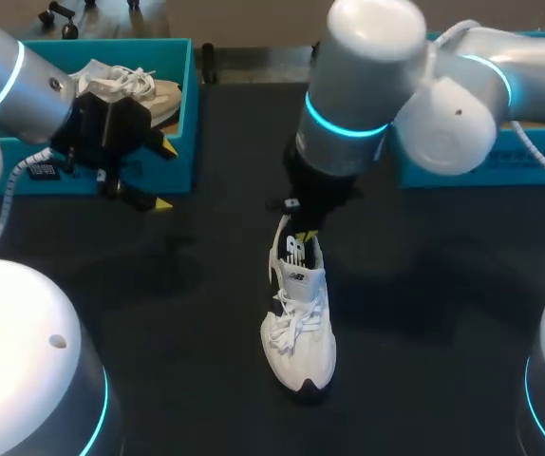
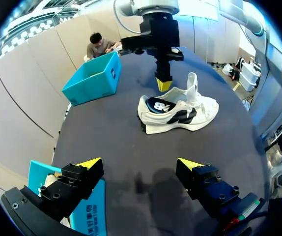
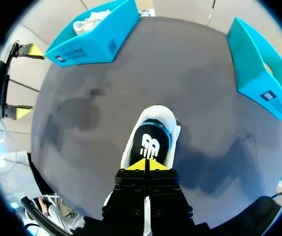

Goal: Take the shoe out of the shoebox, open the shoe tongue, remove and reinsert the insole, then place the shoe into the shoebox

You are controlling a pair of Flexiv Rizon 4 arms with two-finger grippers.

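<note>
**A:** Where is the shoe?

**B:** The shoe (image 1: 301, 328) stands on its sole on the dark table (image 1: 443, 285), about the middle and well apart from both boxes; its toe points to the near edge and its heel to the far side; it is white with a black side panel, and the laces lie loose over the front.

**A:** And the tongue?

**B:** The tongue (image 2: 192, 86) stands straight up out of the opening, clear of the laces.

**A:** What of the right arm?

**B:** The right gripper (image 3: 146, 166) hangs straight over the heel end of the shoe; its two yellow tips are pressed together, and I see nothing between them; in the left wrist view the tips sit just at the heel collar, beside the tongue and apart from it; whether they touch the collar I cannot tell.

**A:** And the left?

**B:** The left gripper (image 2: 140, 164) is spread wide and holds nothing; it hangs at the near corner of the left shoebox (image 1: 189, 123), at the table's left side, its fingers pointing across the table toward the shoe.

**A:** What is in the boxes?

**B:** The left shoebox is teal and holds a second shoe (image 1: 125, 84), pale with white laces; the right shoebox (image 1: 538, 157), also teal, sits at the far right, partly hidden behind the right arm; what lies in it I cannot tell.
</note>
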